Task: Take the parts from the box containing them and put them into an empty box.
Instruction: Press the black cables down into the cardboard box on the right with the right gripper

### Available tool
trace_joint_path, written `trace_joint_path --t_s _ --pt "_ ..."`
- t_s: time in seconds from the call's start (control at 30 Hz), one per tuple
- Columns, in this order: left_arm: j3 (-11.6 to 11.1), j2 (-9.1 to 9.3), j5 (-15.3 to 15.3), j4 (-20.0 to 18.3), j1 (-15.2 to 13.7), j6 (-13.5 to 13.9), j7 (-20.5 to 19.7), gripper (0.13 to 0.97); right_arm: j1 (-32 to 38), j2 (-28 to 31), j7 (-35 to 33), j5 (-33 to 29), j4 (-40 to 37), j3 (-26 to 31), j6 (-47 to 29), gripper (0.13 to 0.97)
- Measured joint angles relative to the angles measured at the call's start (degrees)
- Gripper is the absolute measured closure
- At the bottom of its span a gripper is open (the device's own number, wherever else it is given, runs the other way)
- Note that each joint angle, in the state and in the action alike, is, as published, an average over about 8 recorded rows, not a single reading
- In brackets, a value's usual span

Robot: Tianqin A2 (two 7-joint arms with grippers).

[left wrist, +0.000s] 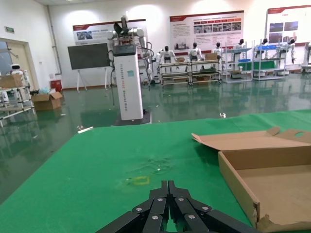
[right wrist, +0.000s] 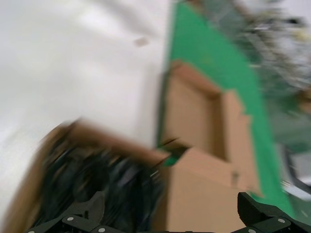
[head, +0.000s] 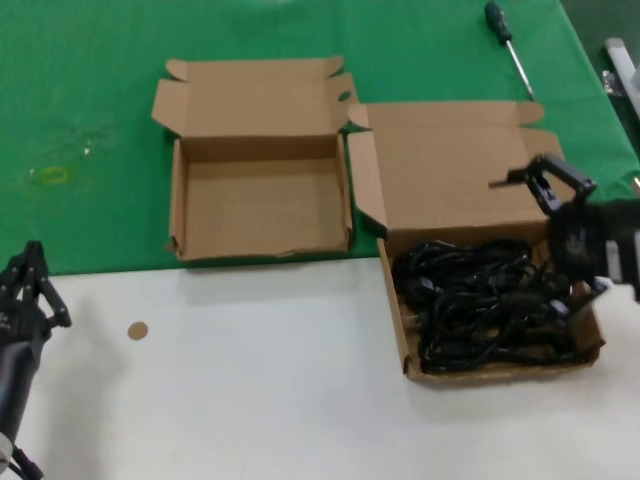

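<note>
The black power cords (head: 485,300) lie tangled in the wider brown box (head: 400,325) at the right, its large lid (head: 450,160) folded back. My right gripper (head: 540,240) hovers over that box's right side, jaws wide open and empty. In the right wrist view its fingers (right wrist: 90,206) straddle the cords (right wrist: 97,177) and the lid (right wrist: 204,194). The narrower empty box (head: 260,205) stands open to the left on the green mat; it also shows in the left wrist view (left wrist: 272,187) and right wrist view (right wrist: 192,114). My left gripper (head: 33,262) is shut, parked at the near left (left wrist: 169,185).
A dark-handled screwdriver (head: 505,38) lies on the green mat (head: 80,120) behind the cord box. A small brown disc (head: 138,330) sits on the white table near the left arm. The two boxes stand close together, lids almost touching.
</note>
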State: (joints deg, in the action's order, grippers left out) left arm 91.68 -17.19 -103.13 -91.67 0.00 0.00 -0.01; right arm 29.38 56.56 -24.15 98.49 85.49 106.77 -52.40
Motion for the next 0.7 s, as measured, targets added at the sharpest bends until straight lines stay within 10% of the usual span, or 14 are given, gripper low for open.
trace_joint_path --t_s 0.7 --pt "0.0 0.0 0.0 0.0 0.0 0.0 0.0 0.945 8.4 -2.8 -14.6 -9.8 -8.7 6.1 -10.8 0.129"
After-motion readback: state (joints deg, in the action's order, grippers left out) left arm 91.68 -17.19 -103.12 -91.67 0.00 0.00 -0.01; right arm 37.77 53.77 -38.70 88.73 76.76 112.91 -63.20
